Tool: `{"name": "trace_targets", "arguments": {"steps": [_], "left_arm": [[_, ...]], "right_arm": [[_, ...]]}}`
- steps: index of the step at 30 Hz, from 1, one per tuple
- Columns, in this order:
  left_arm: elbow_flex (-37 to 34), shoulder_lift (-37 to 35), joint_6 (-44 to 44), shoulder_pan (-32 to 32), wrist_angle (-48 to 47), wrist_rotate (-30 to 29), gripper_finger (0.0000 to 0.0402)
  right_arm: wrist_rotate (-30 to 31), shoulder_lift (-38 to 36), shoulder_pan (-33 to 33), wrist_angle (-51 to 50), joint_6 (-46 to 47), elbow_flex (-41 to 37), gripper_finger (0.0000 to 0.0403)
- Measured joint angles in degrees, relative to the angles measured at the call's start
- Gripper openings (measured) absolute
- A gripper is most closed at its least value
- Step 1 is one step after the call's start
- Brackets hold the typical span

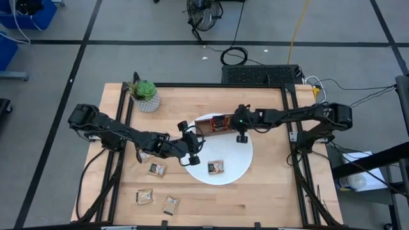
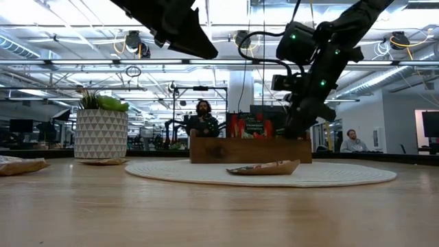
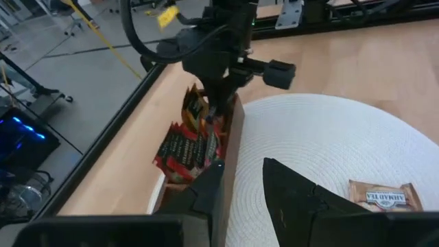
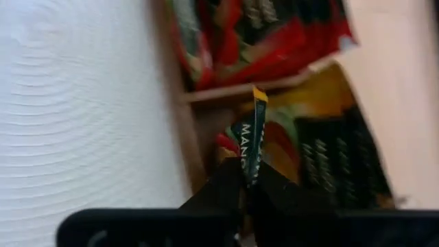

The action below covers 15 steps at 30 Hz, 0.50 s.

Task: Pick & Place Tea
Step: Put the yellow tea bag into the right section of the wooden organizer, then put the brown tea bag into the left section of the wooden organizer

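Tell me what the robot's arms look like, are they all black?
Mostly, yes. The left arm and right arm are dark, jointed tubes with black cables looping along them. The right one has tiny green lights glowing near its wrist. The right end effector has two thin dark fingers, and the left end effector has two dark, wedge-shaped fingers. A small black camera box sits by each wrist.
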Motion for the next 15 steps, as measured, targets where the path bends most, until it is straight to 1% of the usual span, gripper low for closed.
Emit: {"name": "trace_targets", "arguments": {"steps": [4, 7, 11, 13, 15], "left_arm": [[0.0, 0.0, 0.0, 0.0, -0.45, 0.02, 0.0104], [0.0, 0.0, -0.17, 0.0, -1.24, 0.02, 0.0104], [0.0, 0.0, -0.4, 0.1, -1.49, 0.04, 0.0104], [0.0, 0.0, -0.46, 0.11, -1.53, 0.02, 0.0104], [0.0, 0.0, -0.54, 0.11, -1.55, 0.04, 0.0104]], "right_arm": [[7.19, -2.06, 1.47, -0.21, -0.11, -0.16, 0.0049], [9.42, -4.22, 2.95, 0.27, 0.02, -0.08, 0.0076], [9.76, -6.26, 4.56, 2.22, 0.04, -0.09, 0.0102], [9.77, -6.54, 5.07, 3.29, 0.06, -0.04, 0.0111], [9.29, -6.76, 5.42, 2.2, 0.46, -0.12, 0.0116]]}}
